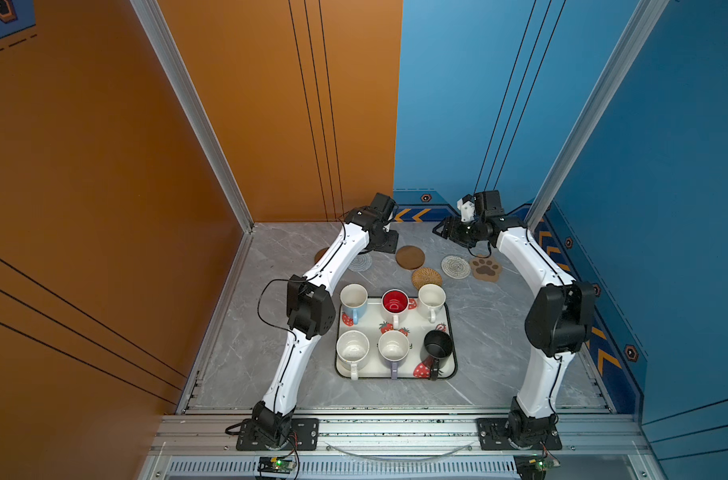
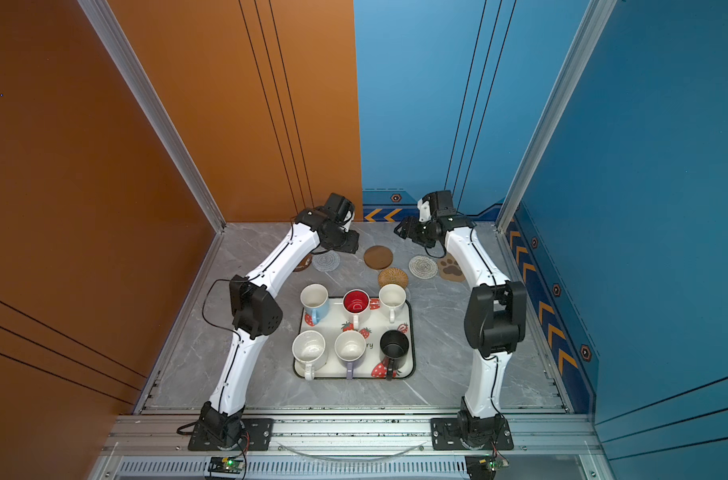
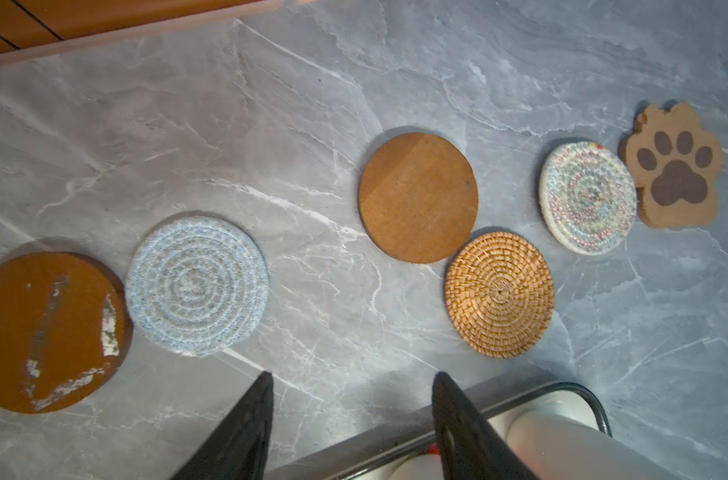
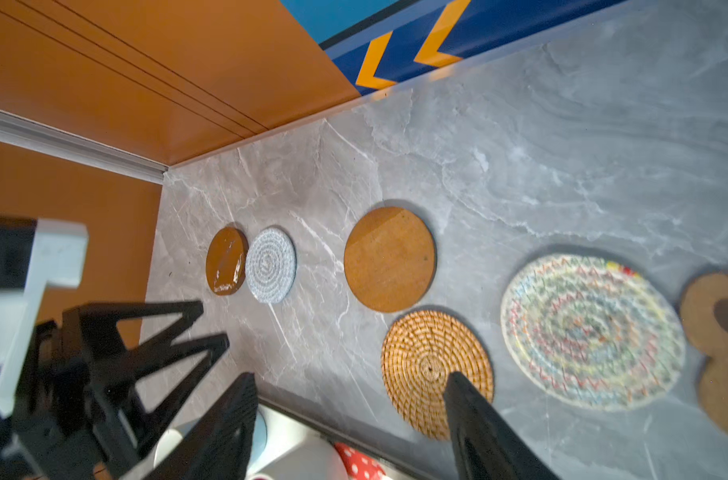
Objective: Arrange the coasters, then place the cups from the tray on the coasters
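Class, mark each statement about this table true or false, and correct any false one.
1. Six mugs stand on the tray. True.
2. The left fingers and the right fingers are open and empty. True.
3. A mug stands on the paw-print coaster. False: the paw-print coaster is bare.
4. The rattan coaster lies farthest from the tray. False: the rattan coaster is the closest to it.
5. Six coasters lie on the table. True.
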`<state>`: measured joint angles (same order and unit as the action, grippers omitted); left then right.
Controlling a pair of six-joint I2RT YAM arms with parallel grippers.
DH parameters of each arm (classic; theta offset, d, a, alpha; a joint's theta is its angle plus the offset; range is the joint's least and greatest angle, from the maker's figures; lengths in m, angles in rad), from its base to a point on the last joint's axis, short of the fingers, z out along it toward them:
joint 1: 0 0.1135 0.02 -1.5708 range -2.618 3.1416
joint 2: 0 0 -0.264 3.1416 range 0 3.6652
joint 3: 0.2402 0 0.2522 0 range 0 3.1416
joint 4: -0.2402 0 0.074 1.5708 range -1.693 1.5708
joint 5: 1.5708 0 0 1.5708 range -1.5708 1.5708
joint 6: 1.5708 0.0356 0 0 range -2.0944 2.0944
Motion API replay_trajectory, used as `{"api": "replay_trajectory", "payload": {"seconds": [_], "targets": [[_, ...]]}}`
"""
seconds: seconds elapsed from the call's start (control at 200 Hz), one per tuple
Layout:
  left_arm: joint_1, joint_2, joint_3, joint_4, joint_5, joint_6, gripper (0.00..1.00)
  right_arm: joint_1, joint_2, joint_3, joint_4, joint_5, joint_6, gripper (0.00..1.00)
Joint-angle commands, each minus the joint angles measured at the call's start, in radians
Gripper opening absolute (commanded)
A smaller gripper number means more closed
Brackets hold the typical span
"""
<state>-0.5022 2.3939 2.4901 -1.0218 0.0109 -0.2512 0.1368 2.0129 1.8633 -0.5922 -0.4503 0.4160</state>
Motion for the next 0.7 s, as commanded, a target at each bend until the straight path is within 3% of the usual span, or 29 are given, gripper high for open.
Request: {"api": "replay_trajectory", "payload": {"seconds": [0.0,0.165,0.315,0.696], "targets": [[-0.001,-0.094,-0.038,-0.009,0.056,0.004,0.63,-0.018,0.133,0.147,-0.1,-0.053,-0.033,0.71],[-0.02,-0.202,-0.123,0.038,0.076,0.008,0.66,-0.025,0.283,0.296,-0.108,-0.1,-0.02,0.72],[-0.047,-0.369,-0.346,0.17,0.097,0.01,0.71,-0.027,0.423,0.473,-0.157,-0.173,-0.022,0.73],[-0.058,-0.717,-0.816,0.457,0.103,-0.046,0.75,-0.014,0.575,0.559,-0.129,-0.231,0.015,0.74]]}}
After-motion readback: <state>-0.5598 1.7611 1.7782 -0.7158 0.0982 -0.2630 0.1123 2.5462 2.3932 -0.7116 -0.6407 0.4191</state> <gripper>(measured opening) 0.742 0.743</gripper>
